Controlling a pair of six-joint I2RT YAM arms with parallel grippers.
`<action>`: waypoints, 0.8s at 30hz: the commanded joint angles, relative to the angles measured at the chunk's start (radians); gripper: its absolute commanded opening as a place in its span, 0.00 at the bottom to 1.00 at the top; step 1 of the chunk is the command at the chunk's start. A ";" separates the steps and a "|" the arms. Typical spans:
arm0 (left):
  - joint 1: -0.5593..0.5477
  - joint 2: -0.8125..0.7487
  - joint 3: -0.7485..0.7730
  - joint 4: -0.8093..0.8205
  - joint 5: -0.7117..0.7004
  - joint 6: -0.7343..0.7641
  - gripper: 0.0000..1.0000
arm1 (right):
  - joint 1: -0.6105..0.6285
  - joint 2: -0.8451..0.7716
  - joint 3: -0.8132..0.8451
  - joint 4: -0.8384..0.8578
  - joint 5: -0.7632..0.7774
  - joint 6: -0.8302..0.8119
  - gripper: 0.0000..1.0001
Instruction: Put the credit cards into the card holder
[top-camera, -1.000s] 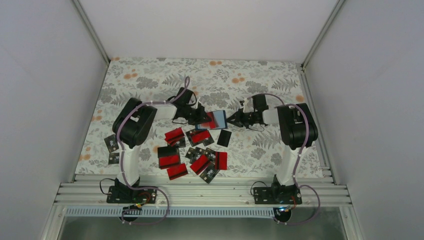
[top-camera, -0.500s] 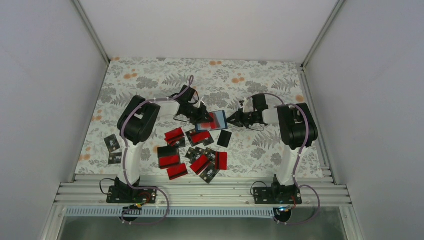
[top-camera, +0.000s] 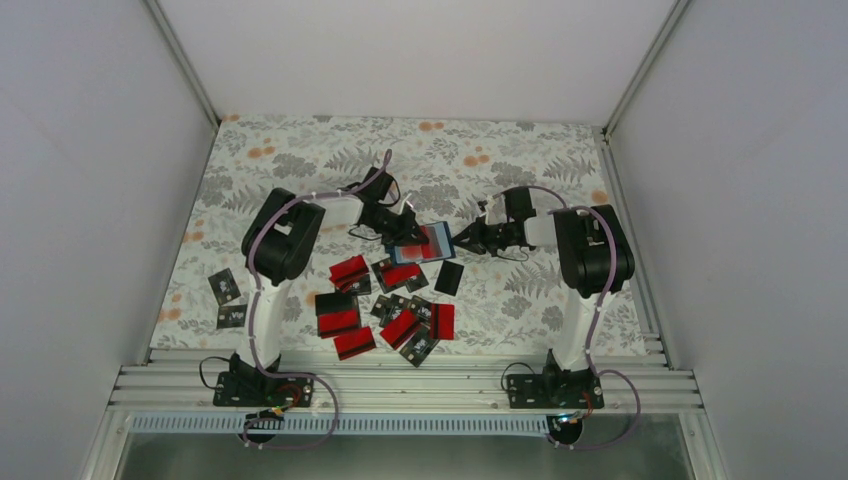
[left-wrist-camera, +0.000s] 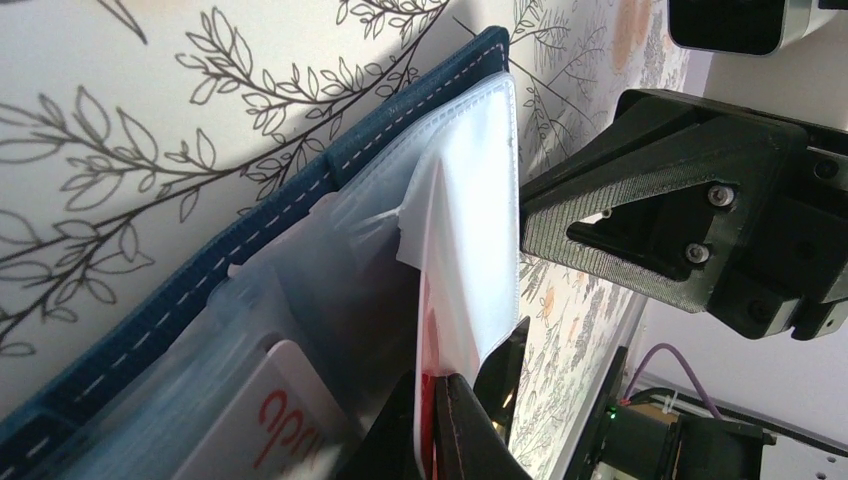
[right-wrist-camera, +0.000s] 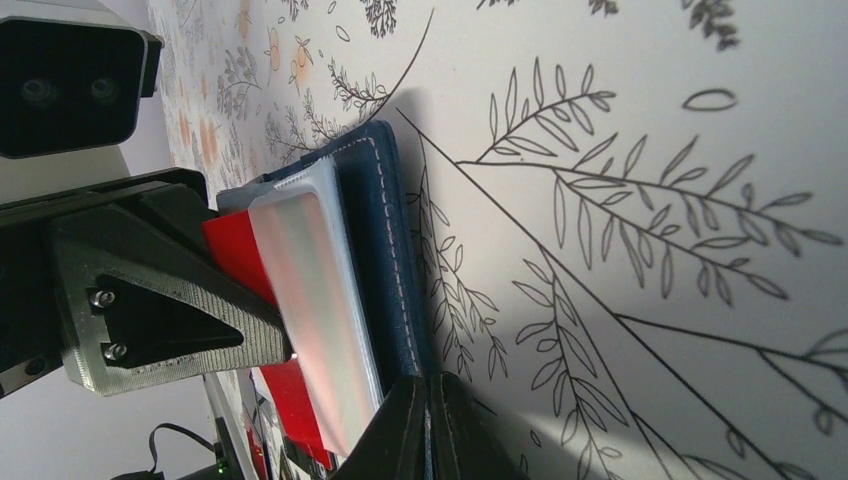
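The holder (right-wrist-camera: 385, 220) lay on the table between both tips, right gripper (right-wrist-camera: 425, 420) pinched shut on its edge, left gripper (left-wrist-camera: 440, 425) shut on a card (left-wrist-camera: 432, 335) at the sleeve (left-wrist-camera: 470, 200) mouth; the card could snag there and buckle, or the holder slip from that thin pinch.

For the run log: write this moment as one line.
left pincer: shut on red card, at clear sleeve | right pincer: shut on card holder edge | loose cards: many on table

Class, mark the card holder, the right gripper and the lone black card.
card holder (right-wrist-camera: 380, 240), right wrist view, navy stitched cover.
right gripper (right-wrist-camera: 428, 385), right wrist view, between its fingertips.
black card (top-camera: 449, 277), top view, card's middle.
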 joint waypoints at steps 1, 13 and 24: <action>-0.012 0.040 0.015 -0.025 -0.017 -0.003 0.02 | 0.023 0.042 0.006 -0.028 0.024 -0.015 0.05; -0.030 0.084 0.078 -0.025 -0.019 -0.023 0.02 | 0.044 0.056 0.010 -0.019 0.014 -0.002 0.05; -0.047 0.141 0.175 -0.112 -0.026 0.034 0.06 | 0.055 0.066 0.025 -0.021 0.008 0.000 0.05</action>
